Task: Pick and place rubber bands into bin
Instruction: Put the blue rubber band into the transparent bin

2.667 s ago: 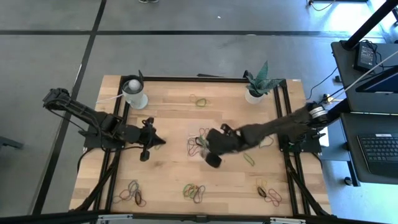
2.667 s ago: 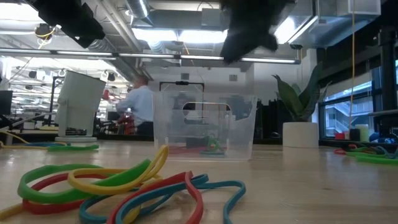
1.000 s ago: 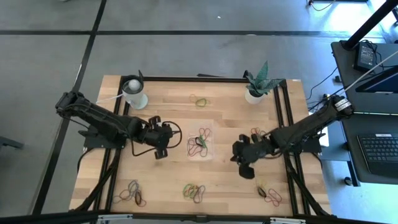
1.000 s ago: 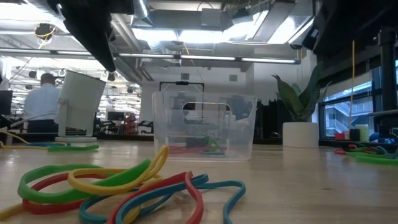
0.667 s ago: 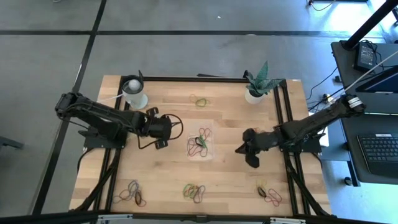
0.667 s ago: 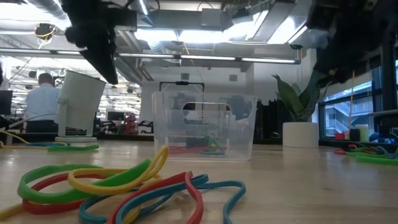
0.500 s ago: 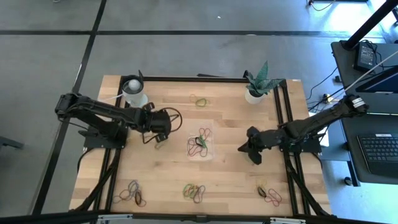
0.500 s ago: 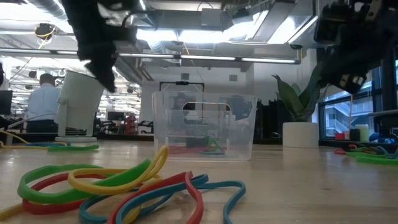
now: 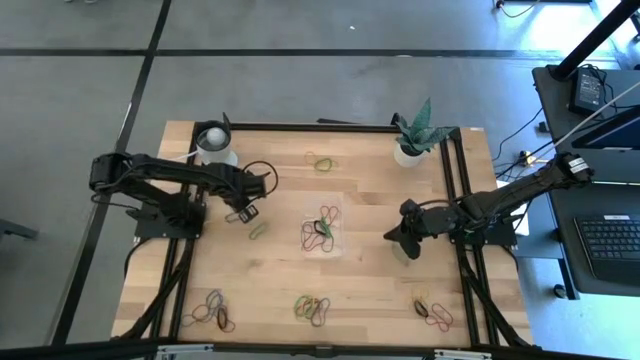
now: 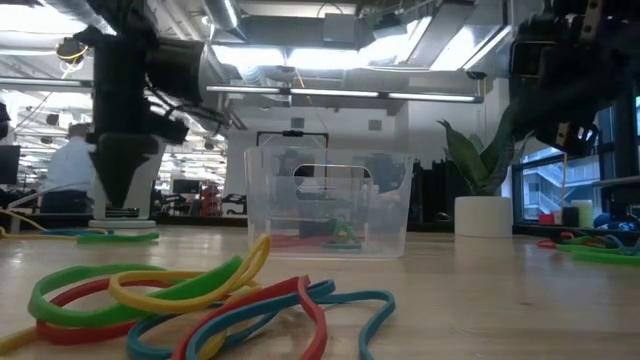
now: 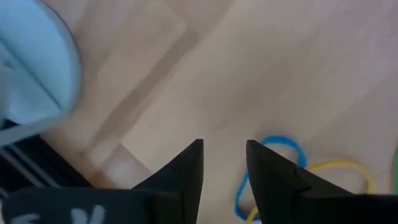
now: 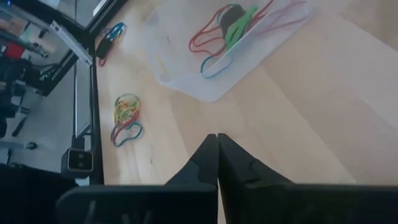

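Note:
The clear bin (image 9: pixel 322 228) sits mid-table with several rubber bands (image 12: pixel 227 25) in it. More rubber bands lie in loose piles near the front edge (image 9: pixel 312 308), front left (image 9: pixel 215 310), front right (image 9: pixel 432 308) and at the far side (image 9: pixel 320 160). My left gripper (image 9: pixel 243 212) points down, open, above the wood left of the bin. A blue and a yellow band (image 11: pixel 273 171) lie just beside one of its fingers, and nothing is between them (image 11: pixel 224 152). My right gripper (image 9: pixel 396 240) hangs shut right of the bin, holding nothing (image 12: pixel 216 140).
A white cup (image 9: pixel 215 148) stands at the far left and a white plant pot (image 9: pixel 408 150) at the far right. Black frame rails (image 9: pixel 188 250) run along the table's sides. Bare wood lies between the bin and my right gripper. A person (image 10: pixel 72 175) is in the room behind.
My left gripper has gone from beside the bin toward the table's far left corner, sunk toward the wood and tipped to point down. My right gripper has drawn back toward the table's far right and rolled, then kept still. The bin and bands have not moved.

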